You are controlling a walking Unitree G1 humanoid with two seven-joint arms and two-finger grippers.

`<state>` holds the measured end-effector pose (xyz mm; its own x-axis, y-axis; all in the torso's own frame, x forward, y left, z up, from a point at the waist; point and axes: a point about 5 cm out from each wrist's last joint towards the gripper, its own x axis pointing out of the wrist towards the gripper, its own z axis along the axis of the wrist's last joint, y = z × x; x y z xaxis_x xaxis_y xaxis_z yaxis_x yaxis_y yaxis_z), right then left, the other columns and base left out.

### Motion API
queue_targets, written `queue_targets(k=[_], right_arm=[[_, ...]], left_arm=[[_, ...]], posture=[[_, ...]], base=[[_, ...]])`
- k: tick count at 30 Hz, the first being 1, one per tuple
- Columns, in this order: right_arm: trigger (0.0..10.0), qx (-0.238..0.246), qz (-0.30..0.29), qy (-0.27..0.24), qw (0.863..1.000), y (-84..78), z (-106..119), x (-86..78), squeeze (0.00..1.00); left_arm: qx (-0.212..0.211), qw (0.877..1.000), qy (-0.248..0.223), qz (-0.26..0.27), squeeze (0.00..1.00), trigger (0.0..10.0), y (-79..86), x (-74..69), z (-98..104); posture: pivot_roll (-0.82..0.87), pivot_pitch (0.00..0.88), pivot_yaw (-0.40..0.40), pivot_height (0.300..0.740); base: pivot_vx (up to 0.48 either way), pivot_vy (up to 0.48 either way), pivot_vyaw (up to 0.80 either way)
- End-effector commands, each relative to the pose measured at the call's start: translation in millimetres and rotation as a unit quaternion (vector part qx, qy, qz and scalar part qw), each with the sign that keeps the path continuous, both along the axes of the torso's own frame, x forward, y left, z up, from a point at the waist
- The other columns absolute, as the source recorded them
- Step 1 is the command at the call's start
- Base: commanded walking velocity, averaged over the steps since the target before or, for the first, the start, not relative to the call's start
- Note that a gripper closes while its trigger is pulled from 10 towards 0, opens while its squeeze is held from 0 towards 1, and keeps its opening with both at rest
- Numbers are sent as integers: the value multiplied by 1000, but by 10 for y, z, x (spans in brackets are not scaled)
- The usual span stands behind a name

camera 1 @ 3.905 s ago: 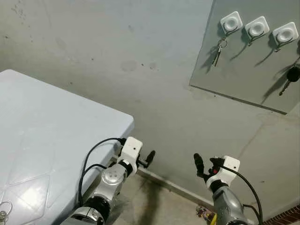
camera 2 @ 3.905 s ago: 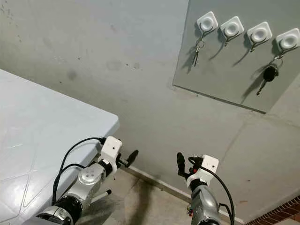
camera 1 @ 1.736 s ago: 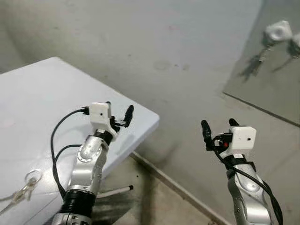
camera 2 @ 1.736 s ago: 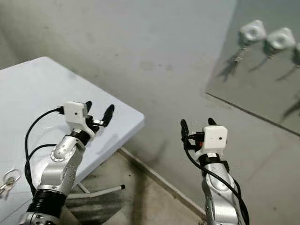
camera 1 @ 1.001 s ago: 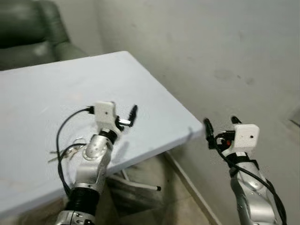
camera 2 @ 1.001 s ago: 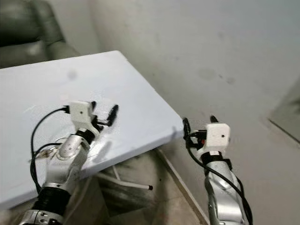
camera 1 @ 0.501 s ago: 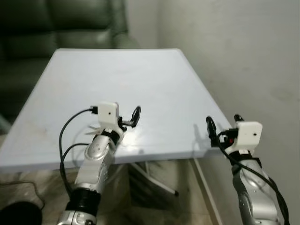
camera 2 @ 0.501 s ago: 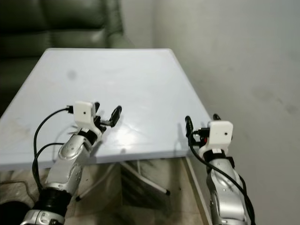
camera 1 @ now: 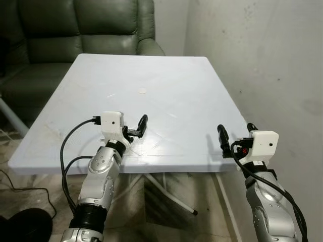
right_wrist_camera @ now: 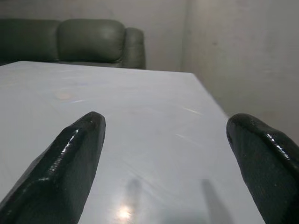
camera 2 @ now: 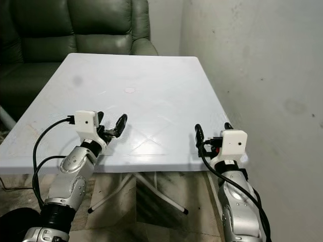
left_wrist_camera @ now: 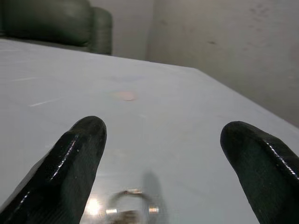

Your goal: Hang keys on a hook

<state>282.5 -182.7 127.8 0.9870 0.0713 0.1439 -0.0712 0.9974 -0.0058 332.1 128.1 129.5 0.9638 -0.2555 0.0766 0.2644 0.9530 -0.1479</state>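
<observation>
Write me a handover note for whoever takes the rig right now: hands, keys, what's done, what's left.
Left hand: open, empty, held over the near edge of the table, pointing across it.
Right hand: open, empty, raised by the table's near right corner.
Keys: a key ring lies on the table just under the left hand, seen between its fingers in the left wrist view.
Done: robot faces the table, left hand lined up near the ring.
Left: lower the left hand, grasp the keys, find the hook and hang them.
</observation>
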Motion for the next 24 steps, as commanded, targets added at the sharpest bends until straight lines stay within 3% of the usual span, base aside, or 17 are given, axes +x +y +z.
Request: queue_targets(k=[1, 24], right_arm=[[10000, 3, 11, -7, 1000, 41, 44, 7, 0], [10000, 7, 18, -4, 1000, 56, 34, -12, 0]], left_arm=[[4, 1000, -1, 2, 0, 10000, 33, 28, 32], [6, 1000, 2, -2, 0, 10000, 19, 25, 24]], posture=[[-19, 0, -35, 711], [-18, 0, -38, 711]], base=[[0, 409, 0], [0, 412, 0]])
